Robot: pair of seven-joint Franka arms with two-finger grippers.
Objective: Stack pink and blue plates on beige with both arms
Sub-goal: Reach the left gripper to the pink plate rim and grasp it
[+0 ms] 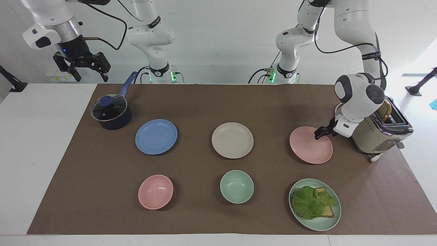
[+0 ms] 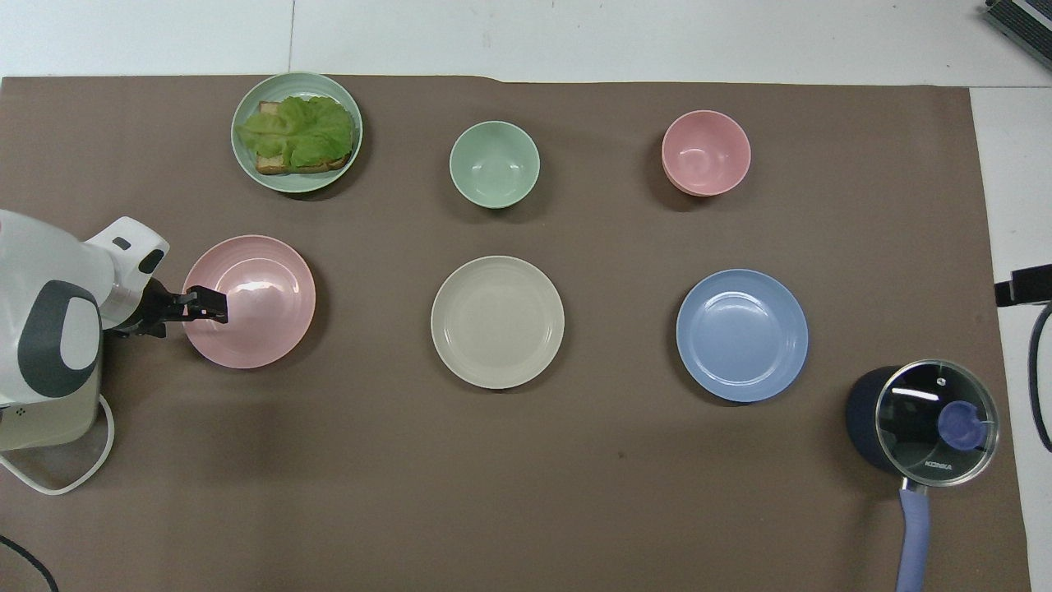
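At the pink plate (image 1: 310, 148) rim beside the toaster (image 1: 375, 131): left gripper (image 1: 321, 132) low, fingers spread, nothing held. Over the pot's (image 1: 111, 112) end: right gripper (image 1: 82, 66) waiting, spread. Nothing stacked yet; blue plate (image 1: 156, 136) and pink flanking beige plate (image 1: 232, 140), all apart.

bright, even overhead light; soft shadows; sharp throughout.

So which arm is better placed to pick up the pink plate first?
The left. The left gripper is open and low over the pink plate, at the rim beside the toaster. The right gripper waits raised near the pot, at the blue plate's end.
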